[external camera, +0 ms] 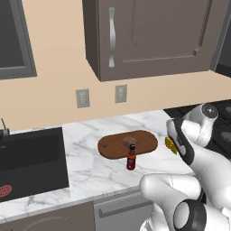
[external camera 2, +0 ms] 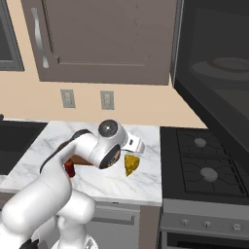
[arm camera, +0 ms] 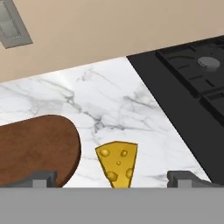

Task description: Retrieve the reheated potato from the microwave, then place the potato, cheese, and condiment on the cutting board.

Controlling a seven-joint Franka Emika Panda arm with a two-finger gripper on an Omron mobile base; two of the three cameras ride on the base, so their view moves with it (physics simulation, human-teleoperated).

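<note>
Marble counter, kitchen. My claw: spread wide, empty, poised over the cheese. Cheese lies on marble just beside the cutting board. I see the potato on that board, condiment at its front edge.

A marble counter ran across the middle of the left base view, with a dark sink set into it at the left. An oval brown cutting board lay flat on the counter, and a small tan lump on its middle, probably the potato, sat just behind the condiment bottle, which stood upright at the board's near edge. The white arm rose from the lower right and hid most of a yellow wedge of cheese beside the board. Two wall outlets sat below a brown cabinet.
</note>
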